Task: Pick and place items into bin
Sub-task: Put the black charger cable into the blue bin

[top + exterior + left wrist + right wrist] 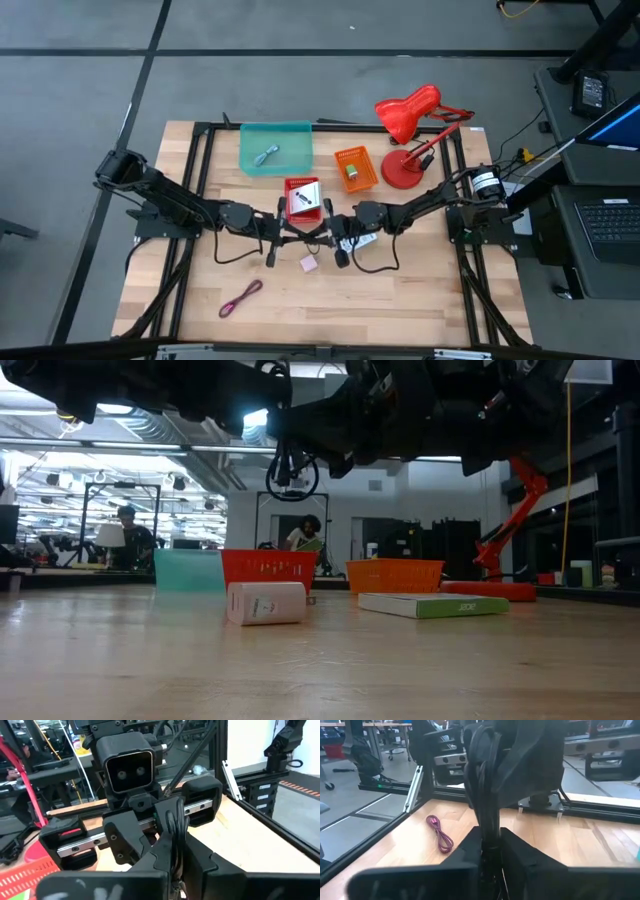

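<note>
Where the two arms meet over the middle of the table (180,300) in the high view, the left gripper (288,232) and right gripper (336,238) face each other tip to tip, just in front of the red bin (302,197). That reads as a hand-over staged beside its destination. What passes between them cannot be made out from above. A pink cube (309,263) lies just in front of the grippers and a maroon cable (241,297) nearer the front edge. Both are untouched, so sorting is judged incomplete. The teal bin (275,148) holds one small grey item; the orange bin (354,168) stands beside the lamp (415,125).

Low view: a black cable (292,476) hangs as a loop beneath the joined arms, clear of the table, lifted so it can be carried over a bin wall. A white packet (265,603) and a flat box (433,604) rest on the table, well apart.

Left wrist view: the left gripper's fingers are pressed together on the black cable, with the right gripper directly opposite.

Right wrist view: the right gripper's fingers likewise pinch the cable bundle, which stands upright between them. With both ends held, the limp cable cannot drop. Judgement: one side must let go before placing.
</note>
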Robot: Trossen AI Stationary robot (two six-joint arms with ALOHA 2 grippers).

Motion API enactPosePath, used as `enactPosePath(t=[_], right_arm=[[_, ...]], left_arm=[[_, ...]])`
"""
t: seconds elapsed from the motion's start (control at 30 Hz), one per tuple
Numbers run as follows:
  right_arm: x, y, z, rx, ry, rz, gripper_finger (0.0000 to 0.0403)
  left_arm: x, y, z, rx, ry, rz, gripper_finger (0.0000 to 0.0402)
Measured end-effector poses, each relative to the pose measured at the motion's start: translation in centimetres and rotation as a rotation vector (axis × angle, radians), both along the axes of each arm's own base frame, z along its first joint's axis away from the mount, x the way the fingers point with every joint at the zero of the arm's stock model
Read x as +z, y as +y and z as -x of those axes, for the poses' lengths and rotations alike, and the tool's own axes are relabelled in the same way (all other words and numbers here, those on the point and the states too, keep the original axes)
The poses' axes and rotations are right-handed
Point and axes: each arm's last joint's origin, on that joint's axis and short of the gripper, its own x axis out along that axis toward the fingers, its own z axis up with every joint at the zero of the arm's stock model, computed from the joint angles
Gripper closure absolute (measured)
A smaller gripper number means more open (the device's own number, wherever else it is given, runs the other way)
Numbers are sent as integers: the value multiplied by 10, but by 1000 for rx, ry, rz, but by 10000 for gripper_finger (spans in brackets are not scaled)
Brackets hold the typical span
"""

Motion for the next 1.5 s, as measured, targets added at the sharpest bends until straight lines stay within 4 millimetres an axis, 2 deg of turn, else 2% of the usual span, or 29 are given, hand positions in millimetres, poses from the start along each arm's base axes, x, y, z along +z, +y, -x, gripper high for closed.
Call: enactPosePath(t=[0.3, 0.57, 0.77, 0.93, 1.03, 1.1, 1.37, 1.5], right_arm=[[-1, 1, 0, -6, 13, -5, 285], [-3, -1, 0, -52, 35, 11, 233], [-4, -1, 2, -48, 88, 24, 212], [16, -4, 13, -104, 172, -6, 211], [28, -5, 20, -116, 209, -54, 219], [31, -2, 22, -106, 210, -38, 238], [31, 15, 26, -83, 196, 85, 390], [28, 20, 30, -79, 208, 45, 389]], left_arm=[[-2, 3, 5, 47, 73, -30, 386], [13, 7, 21, 72, 95, -40, 386], [23, 9, 35, 104, 116, -61, 386], [23, 8, 52, 117, 95, -74, 386], [15, 11, 64, 145, 92, -64, 386], [13, 14, 71, 157, 77, -58, 386], [7, 22, 92, 178, 27, -30, 386], [4, 26, 102, 212, 9, -25, 386]])
